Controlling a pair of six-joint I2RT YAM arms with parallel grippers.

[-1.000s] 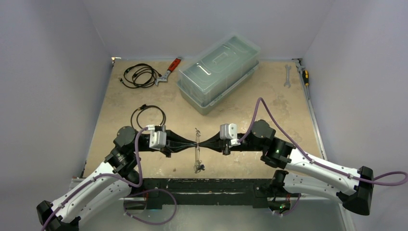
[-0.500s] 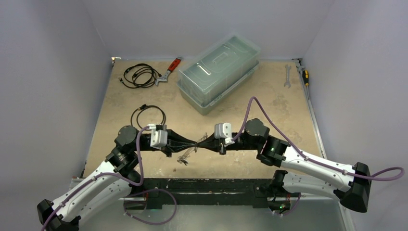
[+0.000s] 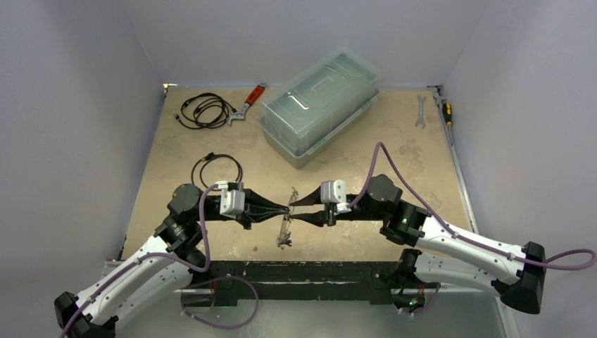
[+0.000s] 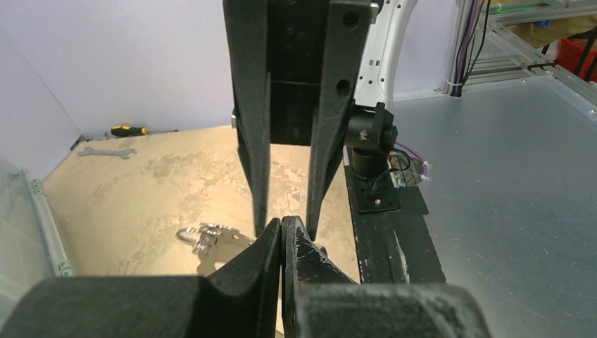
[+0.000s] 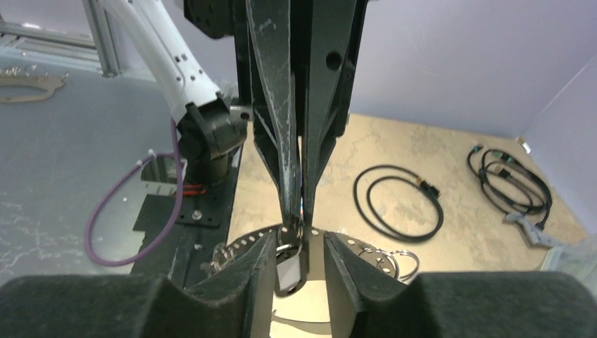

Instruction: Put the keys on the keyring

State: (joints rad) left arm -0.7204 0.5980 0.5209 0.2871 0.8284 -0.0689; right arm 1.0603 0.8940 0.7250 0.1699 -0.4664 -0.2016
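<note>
Over the tan table (image 3: 394, 148), left gripper (image 3: 285, 210) pinches keyring (image 3: 284, 231), long axis near-to-far; right gripper (image 3: 293, 211) gapes.

The left arm (image 3: 141, 264) and the right arm (image 3: 464, 243) reach in low from the 2 sides. Both are bent at the elbow, and they meet tip to tip in the middle. The left gripper (image 3: 284, 210) has its 2 fingers (image 4: 271, 243) pressed tight together. The right gripper (image 3: 293, 212) is spread apart. Its 2 fingers (image 5: 262, 264) sit with 1 on each side of the left gripper's tips.
</note>
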